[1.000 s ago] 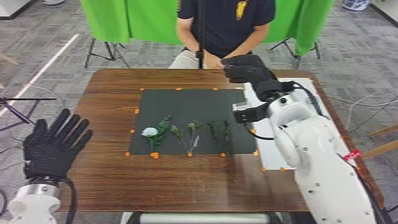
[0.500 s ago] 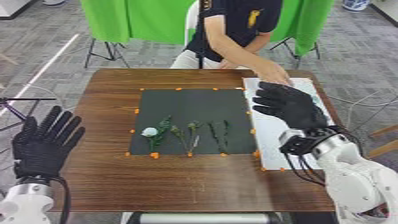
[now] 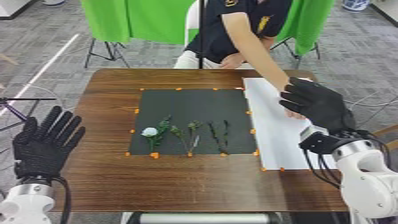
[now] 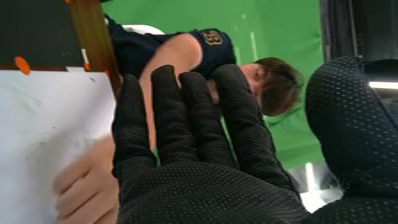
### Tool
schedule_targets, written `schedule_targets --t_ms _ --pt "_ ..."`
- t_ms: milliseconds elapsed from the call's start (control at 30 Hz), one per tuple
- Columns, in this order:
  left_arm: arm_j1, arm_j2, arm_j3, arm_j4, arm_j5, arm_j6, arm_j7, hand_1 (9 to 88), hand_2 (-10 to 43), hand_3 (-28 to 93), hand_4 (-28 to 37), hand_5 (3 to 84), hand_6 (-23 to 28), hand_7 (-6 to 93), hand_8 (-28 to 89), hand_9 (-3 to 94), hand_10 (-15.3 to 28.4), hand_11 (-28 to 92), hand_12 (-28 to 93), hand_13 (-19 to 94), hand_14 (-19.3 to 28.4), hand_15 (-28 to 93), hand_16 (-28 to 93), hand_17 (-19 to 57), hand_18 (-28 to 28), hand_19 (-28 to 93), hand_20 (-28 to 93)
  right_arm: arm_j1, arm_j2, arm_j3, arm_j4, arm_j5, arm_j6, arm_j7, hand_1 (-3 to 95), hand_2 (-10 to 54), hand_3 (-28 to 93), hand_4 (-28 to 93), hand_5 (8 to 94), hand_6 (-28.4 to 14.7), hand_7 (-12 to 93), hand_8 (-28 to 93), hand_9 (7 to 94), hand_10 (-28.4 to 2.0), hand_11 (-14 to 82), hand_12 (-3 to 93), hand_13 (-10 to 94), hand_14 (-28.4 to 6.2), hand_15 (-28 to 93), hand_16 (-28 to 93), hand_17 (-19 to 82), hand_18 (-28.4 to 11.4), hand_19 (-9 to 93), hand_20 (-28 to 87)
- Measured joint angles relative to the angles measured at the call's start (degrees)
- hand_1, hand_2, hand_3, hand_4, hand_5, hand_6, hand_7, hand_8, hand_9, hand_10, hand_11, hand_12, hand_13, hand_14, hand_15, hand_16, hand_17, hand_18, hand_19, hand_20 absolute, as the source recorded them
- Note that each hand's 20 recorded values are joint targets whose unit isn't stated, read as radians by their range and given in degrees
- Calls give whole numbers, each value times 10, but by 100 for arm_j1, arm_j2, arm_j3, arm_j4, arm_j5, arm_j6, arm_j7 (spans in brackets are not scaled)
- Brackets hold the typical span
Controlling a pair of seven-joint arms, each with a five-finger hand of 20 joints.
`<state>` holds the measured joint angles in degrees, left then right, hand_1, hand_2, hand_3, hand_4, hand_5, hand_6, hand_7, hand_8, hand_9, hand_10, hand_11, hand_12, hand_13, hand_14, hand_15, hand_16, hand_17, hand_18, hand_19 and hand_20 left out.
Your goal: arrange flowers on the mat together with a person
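On the dark mat [image 3: 191,102] lie a white flower [image 3: 150,132] with green leaves, some green-budded stems [image 3: 193,132] and thin dark stems [image 3: 219,137], side by side. My right hand [image 3: 320,107] is over the white sheet's right side, its fingers straight; in the right wrist view the right hand [image 4: 209,192] holds nothing. My left hand [image 3: 42,150] lies left of the mat with its fingers spread, away from the flowers. A person's hand [image 3: 295,114] is on the white sheet, partly behind my right hand; in the right wrist view the person's hand [image 4: 89,182] rests on that sheet.
A white sheet [image 3: 275,130] lies along the mat's right edge. Orange marks [image 3: 155,155] line the mat's border. The brown table [image 3: 178,182] extends around both. Across it sits the person, with the other hand [image 3: 233,61] near the far edge.
My right hand has come back from the far edge and moved right, off the mat's side. The person has reached out an arm over the white sheet. My left hand has shifted slightly left.
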<state>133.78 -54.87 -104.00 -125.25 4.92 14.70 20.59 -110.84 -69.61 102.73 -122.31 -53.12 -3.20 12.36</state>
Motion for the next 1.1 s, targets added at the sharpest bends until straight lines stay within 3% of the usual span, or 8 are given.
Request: schedule_targets --t_ms 567,900,1100 --pt "-23 -16 -30 0 2 0 -4 238 135 718 -283 444 68 61 -81 402 137 140 94 308 141 216 -23 -31 139 261 136 -300 -227 10 -86 -130 -116 11 293 -5 781 -247 446 -62 177 -124 395 -169 114 137 322 -146 251 126 86 -185 485 117" --pt "-14 -16 -36 0 5 -2 2 237 138 713 -283 444 69 61 -81 400 136 139 94 307 141 215 -22 -30 138 260 136 -256 -146 -145 -48 -209 -113 -64 300 -18 784 -247 447 -62 180 -125 394 -173 113 137 321 -136 232 112 101 -156 451 96" --pt "63 -29 -73 -42 2 0 33 233 141 712 -283 443 69 61 -80 400 137 138 94 307 141 215 -22 -31 139 261 137 -181 2 -147 30 -781 -22 -327 306 -40 785 -248 492 2 183 -139 399 -150 105 121 323 -132 211 107 104 -155 417 79"
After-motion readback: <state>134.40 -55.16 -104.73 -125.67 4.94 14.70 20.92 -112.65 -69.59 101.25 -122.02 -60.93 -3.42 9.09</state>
